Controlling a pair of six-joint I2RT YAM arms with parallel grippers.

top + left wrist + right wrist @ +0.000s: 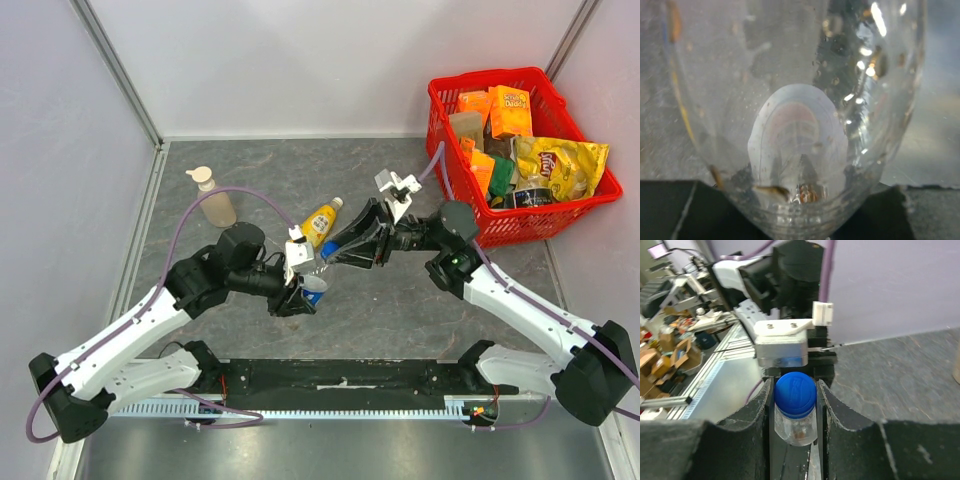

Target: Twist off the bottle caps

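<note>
Toward ten o'clock on the grey table (pixel 400 310), a beige pump-top soap dispenser (pixel 213 202) stands upright, well apart from everything else.

The left gripper (pixel 300 292) reaches in from eight o'clock and is clenched on the body of a clear bottle (pixel 314 285). The bottle is tilted, with its neck pointing up toward one o'clock. In the left wrist view the clear bottle (pixel 800 125) fills nearly the whole frame. The dark edges at six o'clock are probably the fingers, though the plastic blurs them too much to be sure.

Just beyond the grippers, at twelve o'clock from them, a juice bottle (pixel 320 222) with yellow-orange contents lies on its side on the table. Its white cap (pixel 338 204) is on and points to one o'clock.

The right gripper (pixel 338 250) comes in from three o'clock and grasps the blue cap (pixel 328 247). In the right wrist view the right gripper (pixel 795 390) has its black fingers (pixel 760 415) pressed against the blue cap (pixel 795 394) at nine and three o'clock. The cap sits on the neck of the clear bottle (pixel 796 427).

At two o'clock, against the right wall, a red basket (pixel 455 120) holds snack packets (pixel 555 160).
</note>
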